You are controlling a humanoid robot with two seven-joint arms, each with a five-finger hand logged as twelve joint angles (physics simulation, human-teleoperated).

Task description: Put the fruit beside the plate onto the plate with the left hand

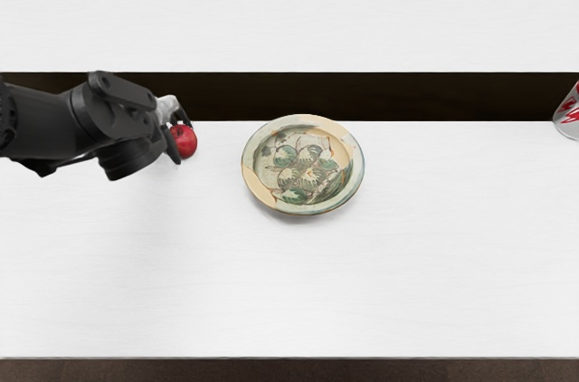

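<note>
Head view: left hand (169,127) clasps the round red fruit (185,141), its pointing indiscernible, left of the plate (248,163).

The fruit (185,140) is red, the plate (355,165) cream with green leafy painting, the table (407,273) white.

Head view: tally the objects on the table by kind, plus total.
red fruit: 1
plate: 1
red-and-white container, cut off at the right edge: 1
Total: 3
</note>
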